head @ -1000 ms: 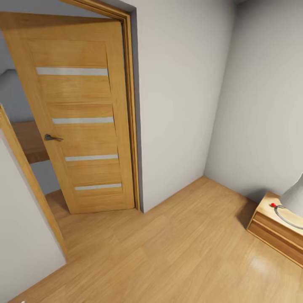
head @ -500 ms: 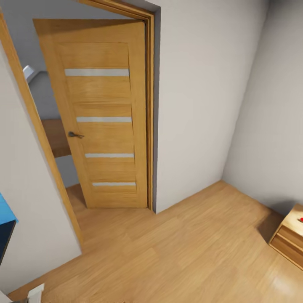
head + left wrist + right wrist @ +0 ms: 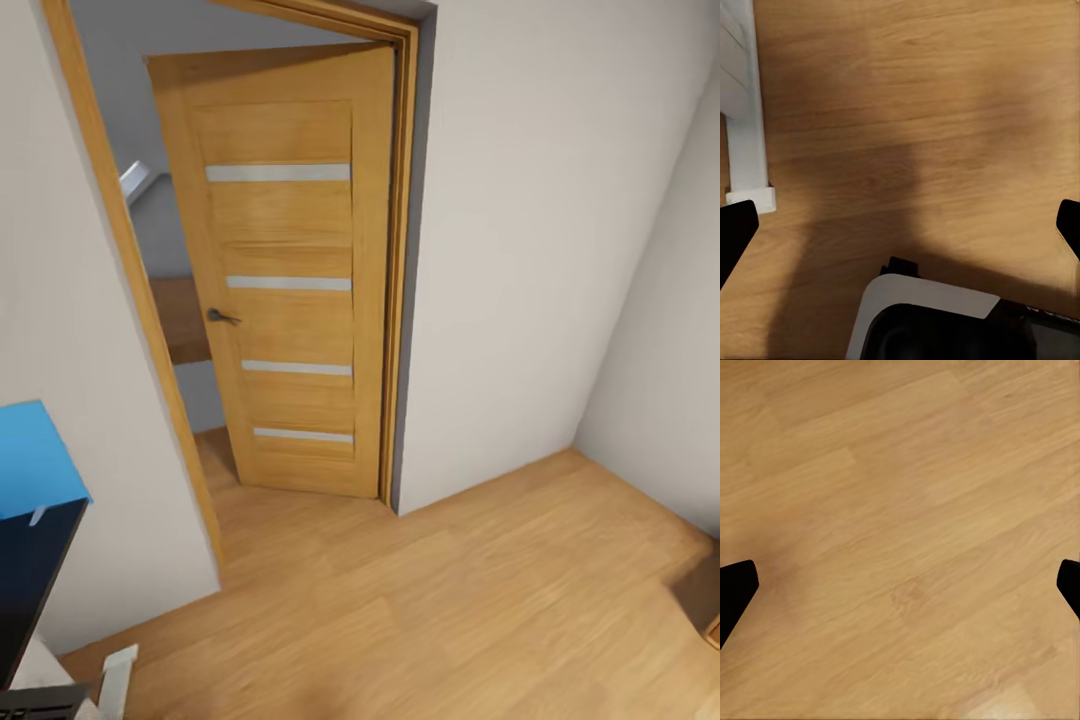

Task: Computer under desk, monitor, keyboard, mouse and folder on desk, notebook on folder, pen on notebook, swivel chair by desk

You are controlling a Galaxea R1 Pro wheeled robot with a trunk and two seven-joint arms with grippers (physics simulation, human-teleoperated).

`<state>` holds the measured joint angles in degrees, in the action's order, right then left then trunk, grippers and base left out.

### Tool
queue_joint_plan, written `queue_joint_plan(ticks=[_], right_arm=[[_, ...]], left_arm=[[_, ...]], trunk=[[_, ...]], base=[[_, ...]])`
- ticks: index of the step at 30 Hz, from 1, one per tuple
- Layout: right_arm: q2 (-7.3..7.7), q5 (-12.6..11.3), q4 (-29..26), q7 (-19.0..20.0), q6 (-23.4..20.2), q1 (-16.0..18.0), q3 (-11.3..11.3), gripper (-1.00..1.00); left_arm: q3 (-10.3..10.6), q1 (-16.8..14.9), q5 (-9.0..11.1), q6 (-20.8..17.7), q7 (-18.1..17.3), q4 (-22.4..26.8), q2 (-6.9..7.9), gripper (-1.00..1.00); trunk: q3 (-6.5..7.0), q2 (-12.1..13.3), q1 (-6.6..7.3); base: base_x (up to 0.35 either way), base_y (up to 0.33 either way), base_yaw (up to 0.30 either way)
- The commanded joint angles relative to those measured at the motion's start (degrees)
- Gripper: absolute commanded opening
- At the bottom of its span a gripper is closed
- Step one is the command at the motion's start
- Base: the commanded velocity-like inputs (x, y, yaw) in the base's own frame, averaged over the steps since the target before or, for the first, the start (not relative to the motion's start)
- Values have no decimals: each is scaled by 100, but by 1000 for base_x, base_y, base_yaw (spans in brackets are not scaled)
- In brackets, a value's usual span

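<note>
At the left edge of the head view a bright blue flat corner, the folder (image 3: 32, 460), lies over a black slab. One white desk leg (image 3: 117, 678) stands below it, and the left wrist view also catches the white leg (image 3: 748, 142). My left gripper (image 3: 900, 229) hangs open over the wood floor, close to that leg, with nothing between its fingers. Over bare floor boards, my right gripper (image 3: 900, 585) is open and holds nothing. A corner of the keyboard shows at the bottom left of the head view; the rest of the task's things are out of view.
An open light-wood door (image 3: 290, 280) with pale glass strips stands in its frame (image 3: 402, 260) ahead. White walls (image 3: 530, 250) flank it and meet in a corner at right. My own white and black base (image 3: 937, 319) sits below the left gripper.
The camera has swung left: the door and walls slid right in the picture, the light-wood chest with the lamp left at the right, and the blue folder and black slab came in at the left.
</note>
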<state>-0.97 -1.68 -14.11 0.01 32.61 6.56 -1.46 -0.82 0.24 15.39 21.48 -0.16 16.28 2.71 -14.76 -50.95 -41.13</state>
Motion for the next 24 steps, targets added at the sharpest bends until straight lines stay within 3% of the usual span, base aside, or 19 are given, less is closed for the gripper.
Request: queue_joint_plan(ticks=[1, 15, 24], right_arm=[[-4, -16, 4, 8, 17, 3, -12, 100], [-3, -16, 5, 8, 11, 3, -12, 100], [4, -16, 1, 8, 14, 3, -12, 100]], left_arm=[[-7, 3, 8, 5, -2, 10, -2, 100], [-7, 3, 8, -4, -2, 7, -2, 100], [-9, 3, 8, -4, -2, 7, 2, 100]], trunk=[[-6, -4, -2], [-6, -4, -2], [-6, -4, -2]], base=[[162, -242, 276], [140, -251, 277], [5, -32, 279]])
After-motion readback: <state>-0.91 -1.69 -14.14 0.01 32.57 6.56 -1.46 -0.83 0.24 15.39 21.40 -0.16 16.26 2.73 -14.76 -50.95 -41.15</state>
